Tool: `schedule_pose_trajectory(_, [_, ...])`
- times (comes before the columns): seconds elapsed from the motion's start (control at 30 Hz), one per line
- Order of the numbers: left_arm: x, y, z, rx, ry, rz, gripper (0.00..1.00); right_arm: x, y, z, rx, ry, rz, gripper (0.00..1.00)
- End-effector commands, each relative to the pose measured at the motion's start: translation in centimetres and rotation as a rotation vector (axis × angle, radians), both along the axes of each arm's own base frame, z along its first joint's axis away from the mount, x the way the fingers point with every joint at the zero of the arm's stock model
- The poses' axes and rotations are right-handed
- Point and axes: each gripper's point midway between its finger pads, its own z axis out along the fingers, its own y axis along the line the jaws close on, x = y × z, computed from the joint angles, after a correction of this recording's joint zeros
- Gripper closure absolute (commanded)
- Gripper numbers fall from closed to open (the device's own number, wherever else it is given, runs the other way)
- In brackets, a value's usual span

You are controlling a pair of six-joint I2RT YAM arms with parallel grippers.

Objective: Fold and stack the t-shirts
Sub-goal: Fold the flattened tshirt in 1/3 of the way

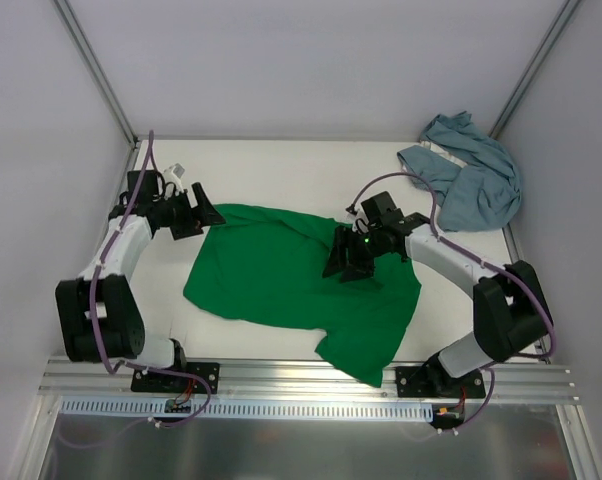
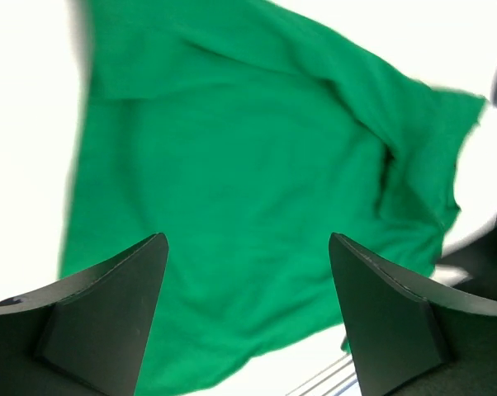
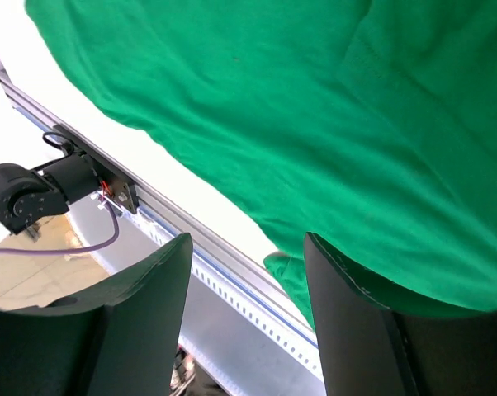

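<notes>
Green t-shirt (image 1: 281,275) lies spread on the white worktop (image 1: 281,170), mostly flat with some wrinkles and a fold ridge along its far side. Left end effector (image 1: 206,212) is just off the green shirt's far-left corner, fingers wide apart, nothing held. Right end effector (image 1: 351,262) is low over the green shirt's right part, fingers parted, nothing between them. Blue-grey t-shirt (image 1: 471,180) sits crumpled in a heap, well apart from the green shirt, beyond its far-right side.
</notes>
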Motion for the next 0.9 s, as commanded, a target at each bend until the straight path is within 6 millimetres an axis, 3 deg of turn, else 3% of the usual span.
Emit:
schedule_pose_trajectory(0.0, [2.4, 2.0, -1.7, -0.052, 0.044, 0.045, 0.20, 0.3, -0.9, 3.3, -0.016, -0.095, 0.001, 0.39])
schedule_pose_trajectory(0.07, [3.3, 2.8, -3.4, -0.116, 0.106, 0.085, 0.25, -0.1, -1.4, 4.5, -0.018, -0.126, 0.000, 0.39])
schedule_pose_trajectory(0.2, [6.2, 3.6, -4.0, -0.131, 0.101, 0.104, 0.25, -0.5, -2.4, 6.0, -0.015, -0.166, -0.016, 0.38])
schedule_pose_trajectory(0.4, [9.4, 3.8, -5.0, -0.170, 0.078, 0.121, 0.26, -1.0, -3.4, 6.2, -0.009, -0.171, -0.037, 0.37])
schedule_pose_trajectory(0.63, [10.6, 4.2, -7.5, -0.165, 0.112, 0.122, 0.27, -1.2, -3.4, 5.6, -0.007, -0.153, -0.038, 0.37])
schedule_pose_trajectory(0.87, [12.2, 4.0, -8.5, -0.209, 0.099, 0.120, 0.28, -0.9, -3.2, 5.9, 0.002, -0.151, -0.041, 0.37])
